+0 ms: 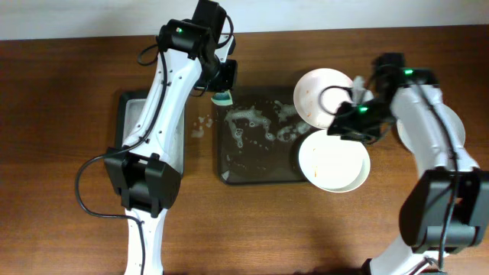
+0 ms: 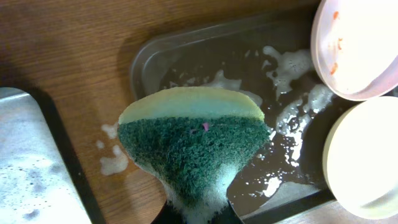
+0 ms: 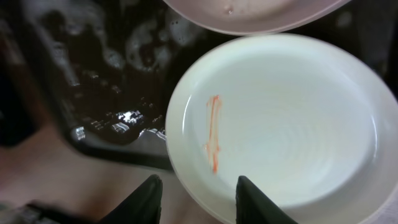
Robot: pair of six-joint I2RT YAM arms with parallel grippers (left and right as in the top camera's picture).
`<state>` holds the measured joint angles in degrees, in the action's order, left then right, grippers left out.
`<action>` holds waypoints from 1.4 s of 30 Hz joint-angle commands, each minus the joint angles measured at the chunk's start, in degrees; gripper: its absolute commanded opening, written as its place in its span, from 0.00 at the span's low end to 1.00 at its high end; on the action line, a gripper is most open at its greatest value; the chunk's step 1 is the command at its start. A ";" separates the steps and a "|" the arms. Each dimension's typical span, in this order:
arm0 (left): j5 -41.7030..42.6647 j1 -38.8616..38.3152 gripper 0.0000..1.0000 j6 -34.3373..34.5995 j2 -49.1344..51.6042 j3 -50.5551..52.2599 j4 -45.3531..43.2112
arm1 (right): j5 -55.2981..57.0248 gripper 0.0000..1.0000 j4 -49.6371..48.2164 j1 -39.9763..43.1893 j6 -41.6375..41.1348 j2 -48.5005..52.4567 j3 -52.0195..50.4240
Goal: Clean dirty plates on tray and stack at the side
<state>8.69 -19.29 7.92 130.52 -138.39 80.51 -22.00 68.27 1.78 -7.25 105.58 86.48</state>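
The dark brown tray [image 1: 229, 164] lies mid-table, wet with foam. One white plate [image 1: 317, 92] with orange specks sits at its upper right, and shows in the left wrist view [image 2: 360, 43]. A second plate [image 1: 334, 162] with an orange smear [image 3: 213, 134] overlaps the tray's lower right corner. A third plate [image 1: 457, 128] lies on the table at the far right, partly hidden by my right arm. My left gripper [image 2: 199, 218] is shut on a green-and-yellow sponge [image 2: 193, 143] above the tray's upper left corner [image 1: 221, 98]. My right gripper [image 3: 202, 199] is open, fingers above the smeared plate's rim, not gripping.
A narrow silver-grey tray [image 1: 130, 114] with foam stands left of the brown tray, under my left arm. Foam blobs [image 1: 200, 126] lie on the wood between the two trays. The table's far edge runs along the top.
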 commanded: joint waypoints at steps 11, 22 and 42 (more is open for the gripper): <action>-1.66 6.45 0.01 -0.09 1.18 -0.28 -0.15 | 24.11 0.40 -8.17 -21.70 -11.72 1.90 -6.58; 0.07 10.25 0.01 -0.09 1.18 -0.28 -0.74 | 25.94 0.33 -10.08 -26.14 -11.50 9.09 -6.58; 0.07 10.21 0.01 -0.09 1.18 -0.28 -0.68 | 21.31 0.04 -10.75 -28.85 -11.52 9.62 -2.97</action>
<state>8.14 -9.02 7.92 130.52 -138.39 79.90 4.69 57.71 -24.67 -18.44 114.50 80.82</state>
